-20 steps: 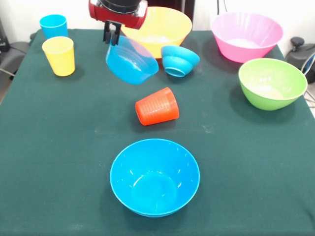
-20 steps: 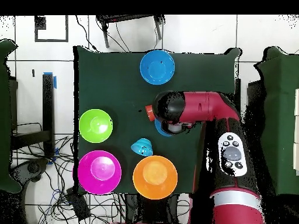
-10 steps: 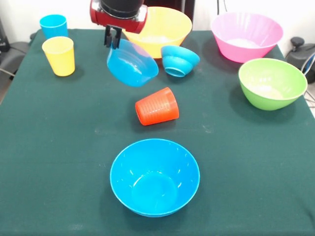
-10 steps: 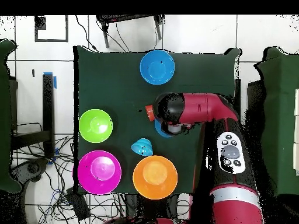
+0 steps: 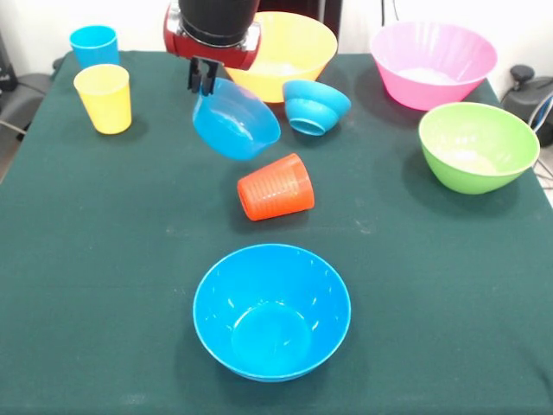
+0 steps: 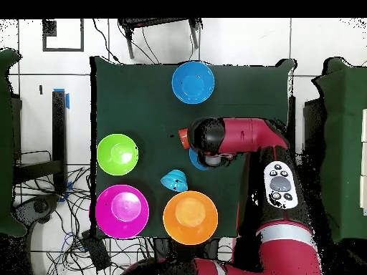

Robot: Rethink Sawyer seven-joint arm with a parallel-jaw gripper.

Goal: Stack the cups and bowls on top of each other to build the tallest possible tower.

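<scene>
Jaws of the gripper [image 5: 203,76] pinch the rim of a small blue bowl [image 5: 235,119], so it hangs tilted above the worktop [image 5: 104,259], clearing the toppled orange-red cup [image 5: 276,187] beside it.

A translucent blue bowl [image 5: 235,119] hangs tilted above the bench [image 5: 104,259], its rim pinched by the claw [image 5: 204,76] at its eleven o'clock. The ribbed orange-red cup [image 5: 276,187] lies on its side near the bench's middle. At six o'clock from it a medium blue bowl [image 5: 271,309] sits upright and empty. A small blue bowl [image 5: 314,105] lies tipped at twelve o'clock, touching the large yellow-orange bowl [image 5: 281,47]. The pink bowl [image 5: 433,63] and green bowl [image 5: 478,145] stand at two o'clock; the yellow cup [image 5: 104,98] and sky-blue cup [image 5: 93,44] stand upright at ten o'clock.
</scene>
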